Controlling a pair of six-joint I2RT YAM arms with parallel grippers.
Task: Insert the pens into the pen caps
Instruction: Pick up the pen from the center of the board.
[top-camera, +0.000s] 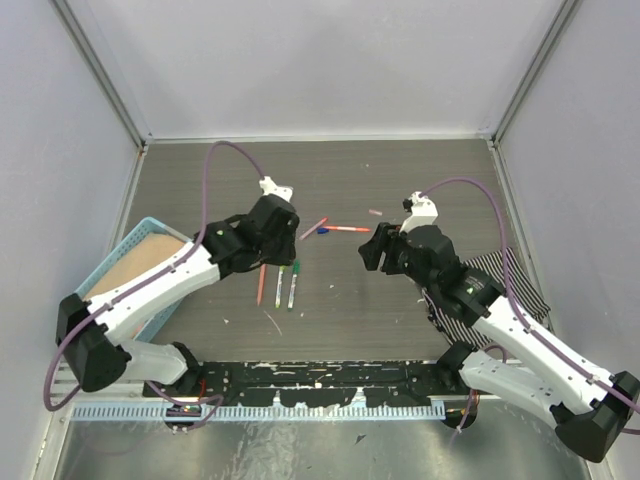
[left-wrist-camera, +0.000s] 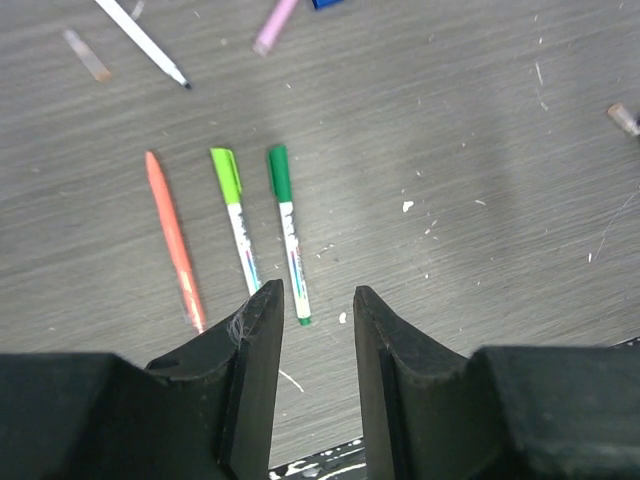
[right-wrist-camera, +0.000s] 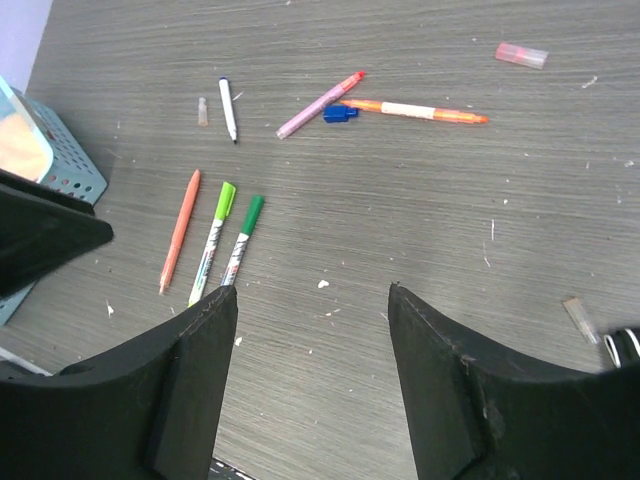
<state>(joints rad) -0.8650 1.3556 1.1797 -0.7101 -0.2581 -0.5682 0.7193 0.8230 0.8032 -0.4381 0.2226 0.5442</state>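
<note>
Pens (left-wrist-camera: 240, 225): 3 lie parallel just off my left gripper (left-wrist-camera: 316, 290) at 11 o'clock, long axes 12-to-6. An uncapped white pen (left-wrist-camera: 142, 40) sits farther out at 10 and the blue cap (right-wrist-camera: 340, 112) near 12. My left arm is nearer that pen. Left jaws are partly open and empty; my right gripper (right-wrist-camera: 310, 292) is wide open and empty.

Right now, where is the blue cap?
In the right wrist view the blue cap lies at upper centre, beside the pink pen and at the left end of the orange-tipped pen.
</note>
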